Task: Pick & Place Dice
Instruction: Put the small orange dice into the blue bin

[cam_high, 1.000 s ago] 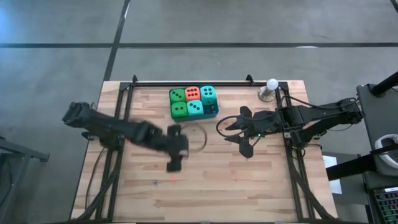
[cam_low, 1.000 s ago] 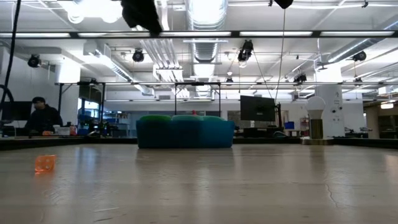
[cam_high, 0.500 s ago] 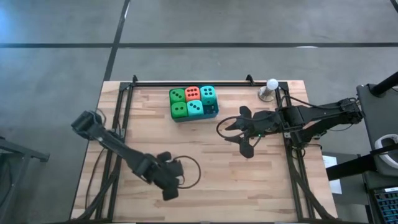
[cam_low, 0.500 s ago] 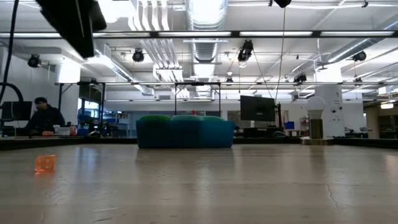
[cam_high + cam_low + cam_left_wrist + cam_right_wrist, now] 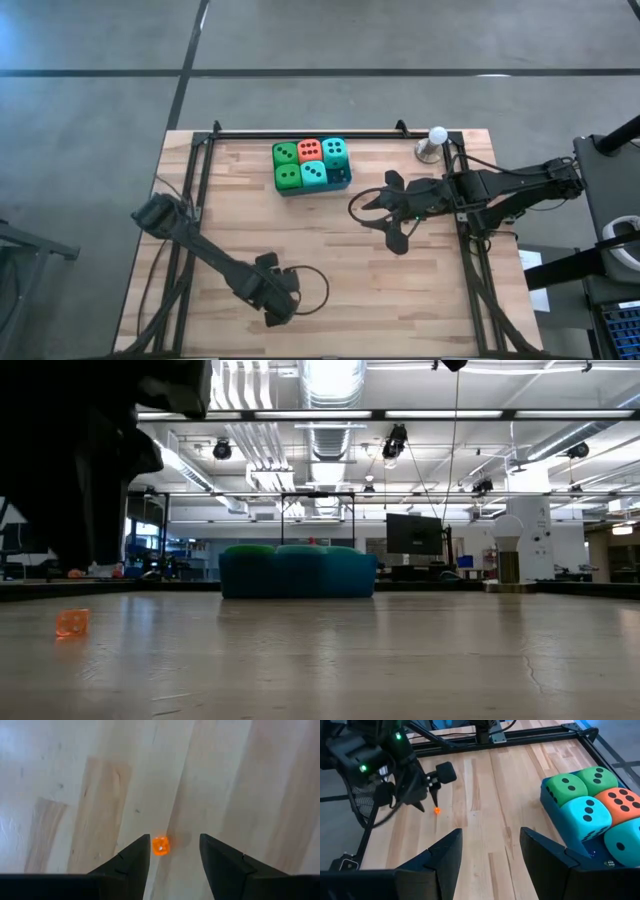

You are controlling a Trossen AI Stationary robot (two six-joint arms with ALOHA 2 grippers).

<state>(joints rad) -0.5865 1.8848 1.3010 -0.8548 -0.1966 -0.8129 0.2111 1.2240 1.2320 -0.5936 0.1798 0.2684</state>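
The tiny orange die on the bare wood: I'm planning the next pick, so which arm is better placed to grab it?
Left. Its pincer hangs open right over the tiny orange translucent die, while the right pincer waits far off beside the blue tray.

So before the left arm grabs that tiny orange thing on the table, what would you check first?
1. Left gripper open: ok, its fingers stand apart.
2. Small orange piece between those fingers: ok, it lies on the wood in the gap.
3. Piece centred in the gap: not ok, it sits close to one finger.
4. Gripper low enough to close on it: not ok, it is still too high.
5. Right gripper out of the way: ok, it hovers open mid-table, well clear of the piece.
6. Blue tray undisturbed: ok, the five big dice sit in it, a few tiny ones in one corner.
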